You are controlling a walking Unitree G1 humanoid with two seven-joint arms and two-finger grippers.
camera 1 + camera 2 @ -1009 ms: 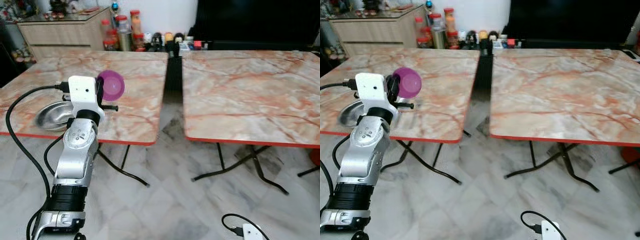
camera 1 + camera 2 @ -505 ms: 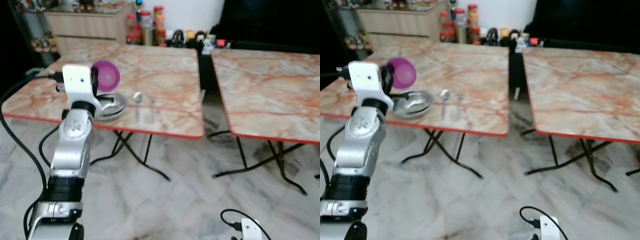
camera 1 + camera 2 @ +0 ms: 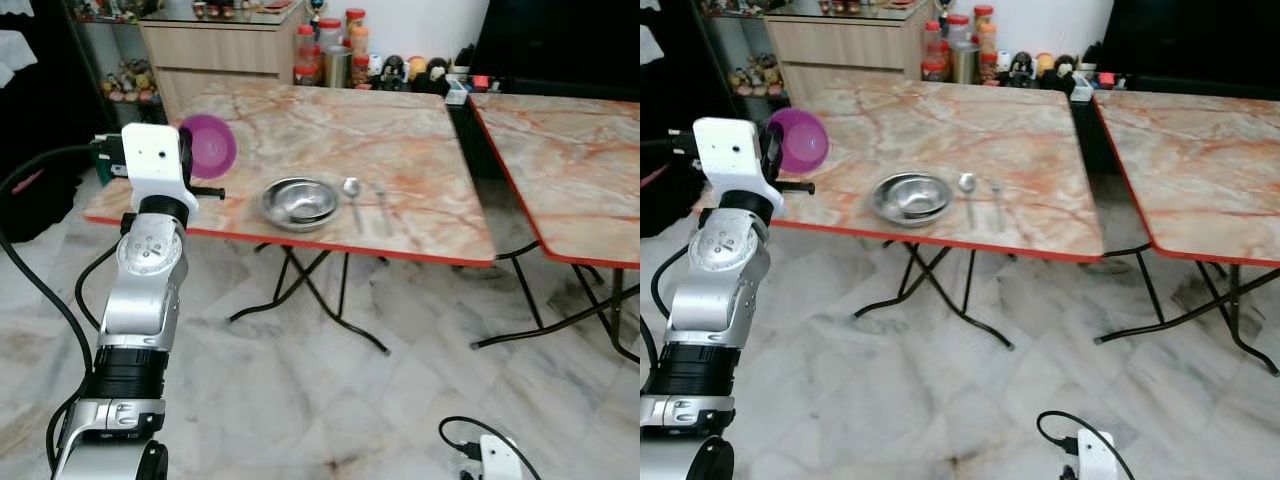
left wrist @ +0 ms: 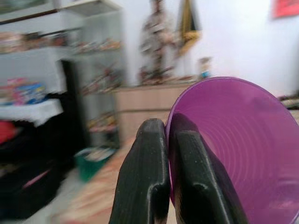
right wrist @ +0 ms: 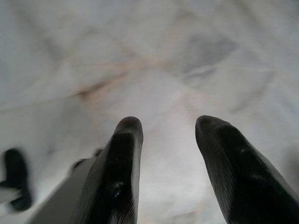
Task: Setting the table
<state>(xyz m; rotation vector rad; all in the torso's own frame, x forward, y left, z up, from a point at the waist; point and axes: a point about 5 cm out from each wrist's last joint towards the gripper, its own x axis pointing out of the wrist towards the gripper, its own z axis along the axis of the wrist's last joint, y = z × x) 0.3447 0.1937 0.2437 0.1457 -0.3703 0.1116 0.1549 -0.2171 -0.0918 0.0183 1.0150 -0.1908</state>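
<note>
Your left claw [image 4: 167,140] is closed tight on the rim of the purple plastic bowl [image 3: 211,146], one black finger on each side of the wall; the left wrist view shows the fingers [image 4: 145,177] pinched together with the ribbed inside of the bowl facing the camera. You hold the bowl raised on the silver left arm [image 3: 148,290], tipped on its side, over the near left corner of the marble-patterned bench [image 3: 400,140]. On that bench, toward its near edge and apart from the held bowl, sits a steel bowl [image 3: 298,201], upright. Just beside it on the side away from your left arm lies a spoon [image 3: 353,196], and next to the spoon a second slim metal utensil [image 3: 381,208]; its type cannot be told. The bench has a red edge and black folding legs [image 3: 300,300]. A second bench [image 3: 1200,160] of the same pattern stands to the right, parted from the first by a narrow gap. At the far edge of the first bench stand jars and bottles with red lids [image 3: 330,55], and behind them to the left a wooden cabinet [image 3: 215,45]. Your right claw [image 5: 168,135] hangs low with its fingers spread apart and nothing between them, pointing at the grey marble floor [image 3: 400,400]. The white wrist housing [image 3: 495,460] with a black cable shows at the lower edge of the eye views.
</note>
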